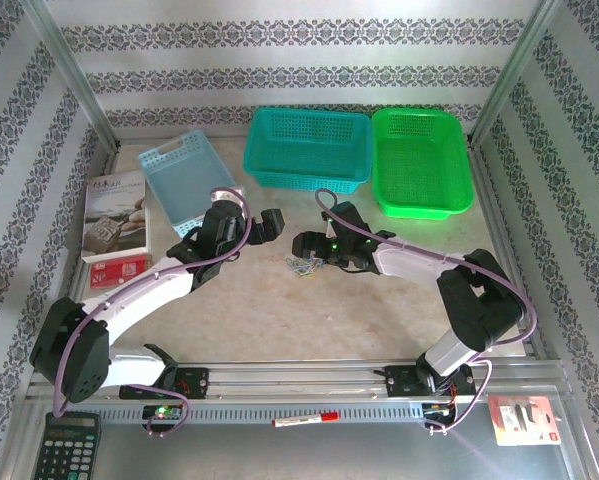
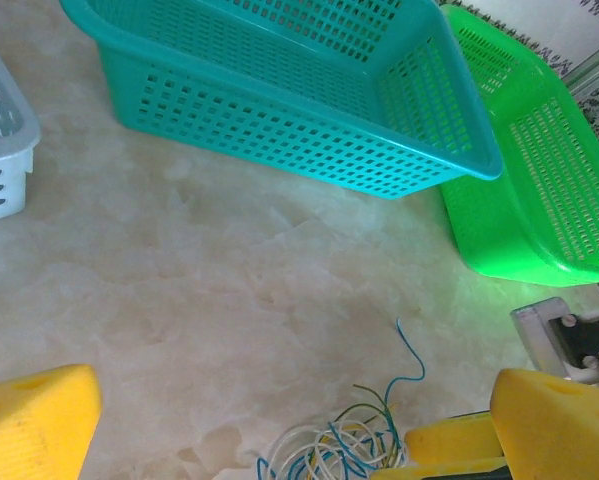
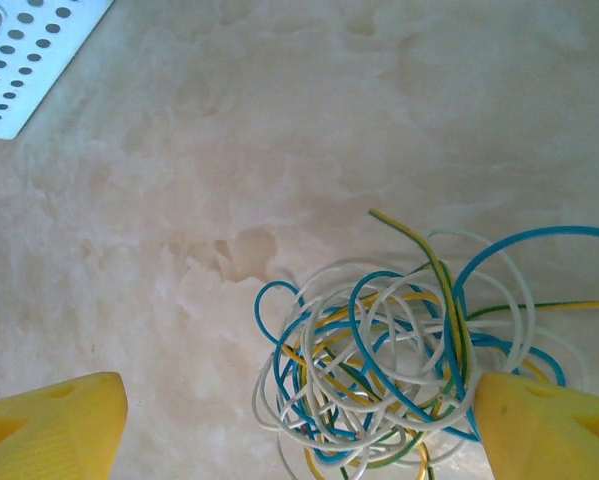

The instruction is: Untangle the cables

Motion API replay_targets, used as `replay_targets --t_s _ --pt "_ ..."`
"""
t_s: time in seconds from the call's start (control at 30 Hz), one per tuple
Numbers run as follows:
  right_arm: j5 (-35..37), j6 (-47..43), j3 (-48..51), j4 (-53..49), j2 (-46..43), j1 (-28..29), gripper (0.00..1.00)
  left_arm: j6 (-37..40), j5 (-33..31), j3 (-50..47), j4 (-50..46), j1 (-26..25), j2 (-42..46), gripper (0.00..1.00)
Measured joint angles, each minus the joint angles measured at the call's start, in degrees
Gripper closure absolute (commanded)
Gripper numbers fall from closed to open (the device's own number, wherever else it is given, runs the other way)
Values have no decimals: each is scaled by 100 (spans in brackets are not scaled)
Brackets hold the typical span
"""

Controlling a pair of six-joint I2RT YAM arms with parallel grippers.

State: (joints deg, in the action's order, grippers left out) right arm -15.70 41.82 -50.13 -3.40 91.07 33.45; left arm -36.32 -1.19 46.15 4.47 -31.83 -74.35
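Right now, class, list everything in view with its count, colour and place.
cables: one clump, blue, white, yellow, mid-table
teal basket: one, teal, far middle
green basket: one, green, far right
tray: one, pale blue, far left
booklet: one, white and red, left side
calculator: one, black, near left corner
marker: one, red and white, near rail
packet: one, red, near right corner
left fingers: two, yellow, open
right fingers: two, yellow, open, by cables
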Motion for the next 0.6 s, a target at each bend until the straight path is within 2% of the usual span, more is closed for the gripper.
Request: replay_targets --t_s 0.1,0.17,0.27,0.4,0.5,0.6 --pt "-2 -15 98 -70 -332 -267 7 -4 76 0 -2 0 -9 0" --pt "37 -17 216 -136 -629 -575 2 -17 120 2 -2 0 -9 0" --pt "236 -13 352 -280 -942 -1078 2 -17 184 15 -9 0 -9 0" --pt "289 11 459 -457 -1019 -1478 2 -17 262 79 -39 -4 -17 0" --pt "-31 118 647 -304 -984 -1674 10 -17 295 140 -57 -4 -50 0" --pt "-345 339 855 -7 -841 -1762 23 -17 317 168 -92 -4 -79 0"
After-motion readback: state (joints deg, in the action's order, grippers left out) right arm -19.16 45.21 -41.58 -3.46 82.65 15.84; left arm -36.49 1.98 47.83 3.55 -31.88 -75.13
